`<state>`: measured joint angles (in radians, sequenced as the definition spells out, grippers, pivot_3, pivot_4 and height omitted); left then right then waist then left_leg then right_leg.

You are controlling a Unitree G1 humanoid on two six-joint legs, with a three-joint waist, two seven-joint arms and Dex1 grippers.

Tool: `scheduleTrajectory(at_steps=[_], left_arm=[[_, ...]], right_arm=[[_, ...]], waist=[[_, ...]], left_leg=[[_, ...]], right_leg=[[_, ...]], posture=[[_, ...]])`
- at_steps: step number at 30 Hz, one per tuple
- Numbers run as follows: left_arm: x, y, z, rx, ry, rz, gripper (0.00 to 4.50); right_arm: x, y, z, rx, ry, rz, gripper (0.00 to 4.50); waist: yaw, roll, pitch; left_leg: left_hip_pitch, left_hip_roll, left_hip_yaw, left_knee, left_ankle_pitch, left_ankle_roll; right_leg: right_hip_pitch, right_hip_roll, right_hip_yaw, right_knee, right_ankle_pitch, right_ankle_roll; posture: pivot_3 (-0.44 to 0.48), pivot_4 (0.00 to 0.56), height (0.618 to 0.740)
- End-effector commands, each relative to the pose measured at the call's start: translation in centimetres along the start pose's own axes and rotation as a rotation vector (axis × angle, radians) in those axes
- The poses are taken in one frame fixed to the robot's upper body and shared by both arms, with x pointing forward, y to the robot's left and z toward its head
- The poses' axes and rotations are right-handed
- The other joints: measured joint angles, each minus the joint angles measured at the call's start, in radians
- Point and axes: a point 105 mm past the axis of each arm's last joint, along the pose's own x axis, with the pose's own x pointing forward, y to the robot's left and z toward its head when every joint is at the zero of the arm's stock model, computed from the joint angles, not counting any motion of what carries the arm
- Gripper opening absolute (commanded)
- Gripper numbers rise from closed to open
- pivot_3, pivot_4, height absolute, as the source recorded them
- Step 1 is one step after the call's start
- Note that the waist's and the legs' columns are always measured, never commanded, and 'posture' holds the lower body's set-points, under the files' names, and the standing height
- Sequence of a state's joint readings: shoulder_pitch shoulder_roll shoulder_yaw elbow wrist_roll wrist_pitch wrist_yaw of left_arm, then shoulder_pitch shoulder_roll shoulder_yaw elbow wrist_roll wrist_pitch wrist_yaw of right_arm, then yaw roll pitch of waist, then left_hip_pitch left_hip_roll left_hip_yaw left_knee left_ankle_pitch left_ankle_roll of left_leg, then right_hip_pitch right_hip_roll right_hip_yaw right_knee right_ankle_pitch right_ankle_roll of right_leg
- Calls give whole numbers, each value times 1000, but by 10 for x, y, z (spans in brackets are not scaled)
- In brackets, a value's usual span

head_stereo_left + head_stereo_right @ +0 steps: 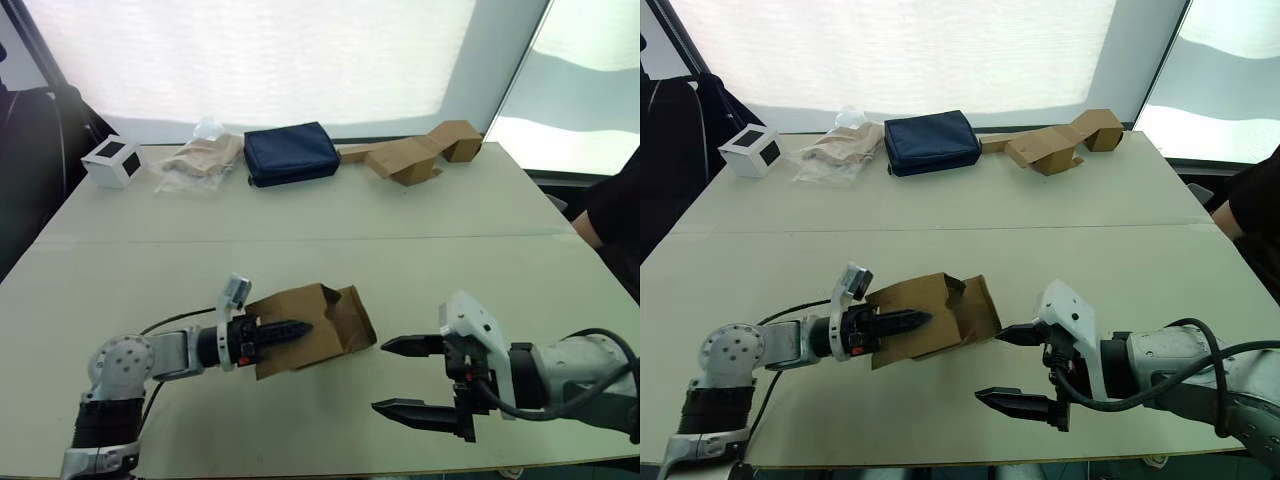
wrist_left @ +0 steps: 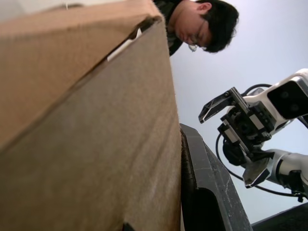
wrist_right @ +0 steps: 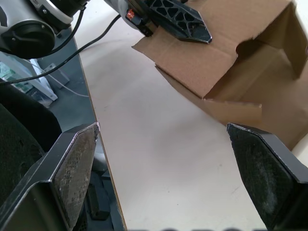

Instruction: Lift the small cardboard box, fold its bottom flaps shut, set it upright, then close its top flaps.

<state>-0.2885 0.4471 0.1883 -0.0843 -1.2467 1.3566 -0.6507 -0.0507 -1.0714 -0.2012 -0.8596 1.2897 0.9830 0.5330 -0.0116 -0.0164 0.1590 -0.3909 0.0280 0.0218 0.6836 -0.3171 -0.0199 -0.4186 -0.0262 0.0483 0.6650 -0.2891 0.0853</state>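
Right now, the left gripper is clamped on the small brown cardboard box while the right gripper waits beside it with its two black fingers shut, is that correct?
Not quite: the right gripper is open, its two black fingers spread wide apart, as the right wrist view shows. The rest holds: the left gripper is clamped on the small brown cardboard box, and the right gripper waits beside it.

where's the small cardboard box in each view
Left eye view: small cardboard box low centre, left gripper shut on it.
Right eye view: low, left of centre.
Left wrist view: brown wall close up.
Right wrist view: open end facing the camera.
Shared landmark: open right gripper.
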Motion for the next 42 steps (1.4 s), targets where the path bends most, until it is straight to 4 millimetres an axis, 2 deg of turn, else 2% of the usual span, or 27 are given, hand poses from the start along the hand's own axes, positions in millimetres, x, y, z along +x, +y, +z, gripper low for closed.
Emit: scheduleTrajectory(at_steps=[1,4,8,10,11,13,19,21,29,37,42], left_arm=[[-2,-9,17,116,-24,-7,46],[2,-21,42,302,-10,11,46],[15,-56,81,630,58,-43,46],[21,-66,94,776,124,-67,0],[23,-68,98,822,147,-74,0],[26,-70,105,919,206,-97,0],[34,-77,117,1091,325,-170,0],[37,-79,118,1122,346,-190,0],[49,-89,119,1230,347,-250,0],[53,-99,119,1231,302,-261,0],[51,-103,111,1188,321,-285,0]], right_arm=[[0,1,13,-10,-74,6,4500],[-7,-13,33,35,-234,-39,4500],[-23,-50,63,68,-484,-190,4500],[-30,-62,81,60,-588,-239,3945],[-32,-65,87,51,-618,-250,3823],[-36,-74,102,21,-692,-307,3022],[-40,-79,118,-60,-773,-380,638],[-39,-78,119,-86,-764,-390,18],[-27,-91,106,-161,-609,-489,18],[-8,-78,104,-168,-571,-375,18],[2,-72,110,-167,-591,-334,18]], waist=[[0,0,0],[1,-1,1],[3,-2,1],[0,-2,1],[-3,-2,1],[-5,-1,1],[0,-1,2],[0,-1,1],[-3,-1,1],[-3,-1,1],[-3,-1,1]], left_leg=[[0,0,0,0,0,0],[0,0,0,0,0,0],[-1,-1,0,0,0,0],[-1,-3,2,0,0,0],[-1,-3,3,0,0,1],[0,-3,4,0,-1,1],[-3,-1,3,0,-1,1],[-4,-1,3,0,-1,1],[-4,1,3,0,-1,1],[-4,2,3,0,-1,1],[-4,3,3,0,-1,1]], right_leg=[[0,0,0,0,0,0],[0,1,0,0,0,0],[0,2,0,0,0,0],[0,1,0,-2,0,0],[0,1,1,-2,0,0],[-1,1,1,-2,0,0],[-4,6,2,0,0,0],[-6,6,2,0,0,0],[-6,7,2,1,0,0],[-6,7,3,1,0,0],[-6,7,3,1,0,0]], posture=[[0,150,740],[0,150,740],[0,150,740],[0,150,740],[0,150,740],[0,150,740],[0,150,740],[0,150,740],[0,150,740],[0,150,740],[0,150,740]])
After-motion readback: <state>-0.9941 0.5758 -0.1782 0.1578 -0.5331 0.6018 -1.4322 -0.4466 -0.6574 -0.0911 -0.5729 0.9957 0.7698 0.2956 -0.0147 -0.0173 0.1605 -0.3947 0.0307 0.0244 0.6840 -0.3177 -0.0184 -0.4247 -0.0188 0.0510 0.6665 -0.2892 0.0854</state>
